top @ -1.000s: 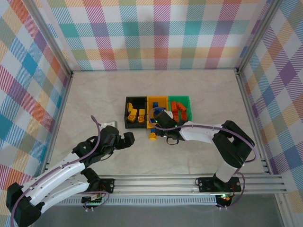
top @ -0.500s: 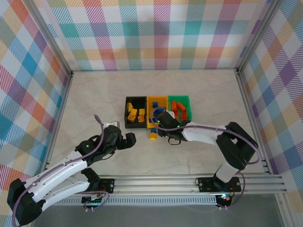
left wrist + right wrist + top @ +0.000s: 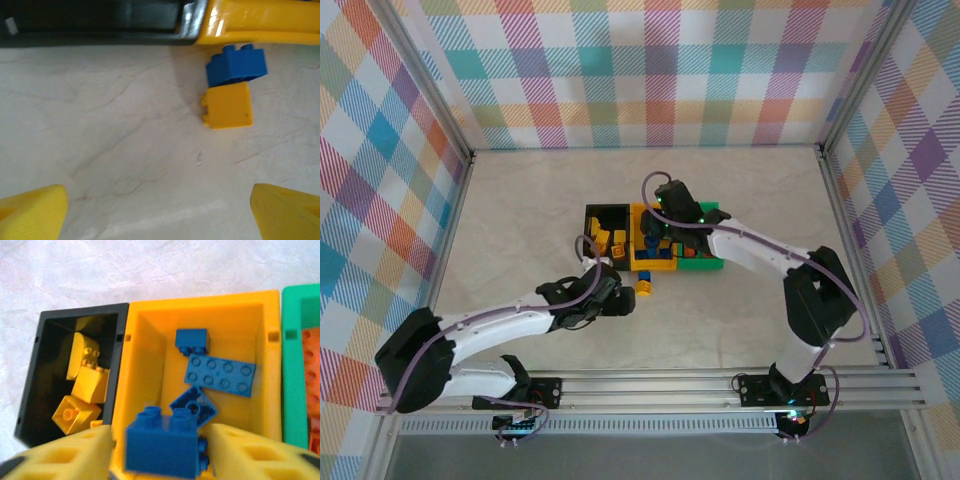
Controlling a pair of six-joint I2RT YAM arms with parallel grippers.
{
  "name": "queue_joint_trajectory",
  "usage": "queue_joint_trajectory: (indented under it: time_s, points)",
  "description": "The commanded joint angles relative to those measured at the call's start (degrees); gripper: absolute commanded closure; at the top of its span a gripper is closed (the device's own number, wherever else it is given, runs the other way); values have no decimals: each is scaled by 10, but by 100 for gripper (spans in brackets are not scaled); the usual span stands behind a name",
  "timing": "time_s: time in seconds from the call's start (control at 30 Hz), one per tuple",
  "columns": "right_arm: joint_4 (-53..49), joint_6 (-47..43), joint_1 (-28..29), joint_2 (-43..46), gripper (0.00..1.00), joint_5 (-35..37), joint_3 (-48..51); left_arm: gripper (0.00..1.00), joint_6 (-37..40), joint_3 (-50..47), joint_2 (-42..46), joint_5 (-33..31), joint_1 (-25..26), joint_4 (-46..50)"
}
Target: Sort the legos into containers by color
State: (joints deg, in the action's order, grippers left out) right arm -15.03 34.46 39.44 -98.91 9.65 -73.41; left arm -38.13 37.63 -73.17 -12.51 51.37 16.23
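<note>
A pale marbled tabletop (image 3: 520, 200) carries three open plastic bins in a touching row: a black rectangular bin (image 3: 607, 207), a yellow rectangular bin (image 3: 655, 267) and a green rectangular bin (image 3: 703, 265). From above, the right arm crosses the green and yellow bins and hides much of what is in them.

The right wrist view looks straight in. Yellow studded bricks (image 3: 87, 382) lie in the black bin, blue studded bricks (image 3: 220, 375) in the yellow one, and orange pieces (image 3: 312, 380) at the green bin's edge. The right gripper (image 3: 160, 432) hangs over the yellow bin, clamped on a chunky blue two-stud brick (image 3: 162, 450).

The left gripper (image 3: 157, 200) is low over bare table before the bins, its yellow fingers (image 3: 32, 210) spread wide and holding nothing. Ahead of it lies a loose blue brick (image 3: 236, 65) just before the yellow bin's wall, touching a loose yellow square brick (image 3: 228, 105).
</note>
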Motion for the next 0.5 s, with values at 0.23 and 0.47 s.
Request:
queue_joint_trajectory:
  time_s: [0.23,0.47]
  points:
    - [9,-7,-3,118,16,-32,76,16,34,31,-140,-1,9,-152]
    - [16,0,-4,198,15,-21,140,29,51,70,-213,9,9,-185]
